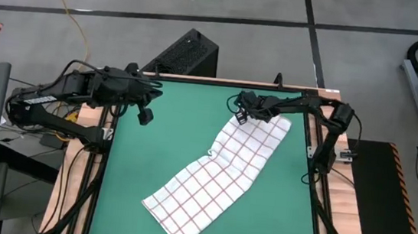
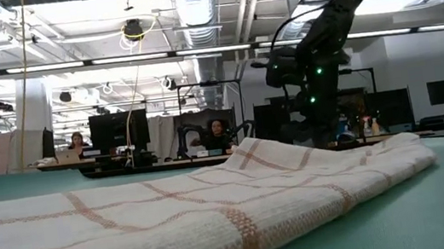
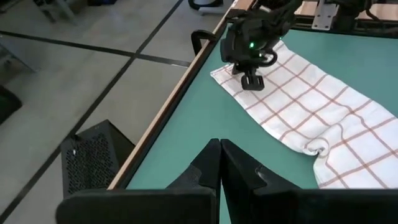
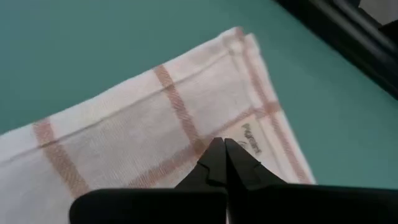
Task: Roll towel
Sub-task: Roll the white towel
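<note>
A: Where does the towel [image 1: 216, 176] lie?

B: Flat on the green mat [image 1: 160, 143] that covers the counter, stretched on a slant from the near middle of the mat toward its far right corner. It is unrolled, with a small ruck about halfway along its left edge. In the low view it fills the foreground as a low ridge of white cloth [image 2: 215, 198] with red-brown lines.

A: And the right gripper [image 1: 239, 118]?

B: It hangs over the far end of the towel, near the corner. Its own wrist view looks down on that corner [image 4: 245, 37], and the two dark fingers [image 4: 211, 163] are pressed together. I cannot tell whether the tips touch the cloth.

A: The left gripper [image 1: 145, 115]?

B: Over bare mat at the far left, well apart from the towel. Its fingers [image 3: 210, 163] are also together and hold nothing. Past them, its camera sees the right gripper [image 3: 251, 81] above the cloth.

A: Anything around the counter?

B: A black perforated box [image 1: 186, 52] stands on the floor just beyond the far edge. In the room behind, people sit at desks with monitors [image 2: 118, 131].
</note>
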Action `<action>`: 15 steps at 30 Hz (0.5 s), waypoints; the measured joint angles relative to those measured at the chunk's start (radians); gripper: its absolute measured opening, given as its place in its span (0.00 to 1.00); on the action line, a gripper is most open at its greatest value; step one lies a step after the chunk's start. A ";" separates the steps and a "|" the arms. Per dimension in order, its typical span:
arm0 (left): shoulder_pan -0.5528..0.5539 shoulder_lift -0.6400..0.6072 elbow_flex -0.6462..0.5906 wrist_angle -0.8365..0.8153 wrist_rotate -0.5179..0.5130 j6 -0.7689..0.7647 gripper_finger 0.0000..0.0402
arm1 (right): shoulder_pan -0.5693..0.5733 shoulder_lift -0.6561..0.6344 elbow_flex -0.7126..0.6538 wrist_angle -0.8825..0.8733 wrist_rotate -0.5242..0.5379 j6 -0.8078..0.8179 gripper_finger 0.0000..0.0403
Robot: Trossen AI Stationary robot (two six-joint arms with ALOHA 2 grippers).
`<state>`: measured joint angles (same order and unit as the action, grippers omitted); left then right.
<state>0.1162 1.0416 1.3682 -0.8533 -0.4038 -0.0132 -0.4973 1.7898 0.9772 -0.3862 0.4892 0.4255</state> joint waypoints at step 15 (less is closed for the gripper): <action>0.000 0.000 0.000 -0.002 0.004 0.008 0.00 | 0.010 0.360 0.584 -0.193 -0.155 -0.297 0.01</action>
<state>0.1165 1.0416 1.3682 -0.8557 -0.3993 -0.0051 -0.4870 2.1495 1.5613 -0.5794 0.3341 0.1288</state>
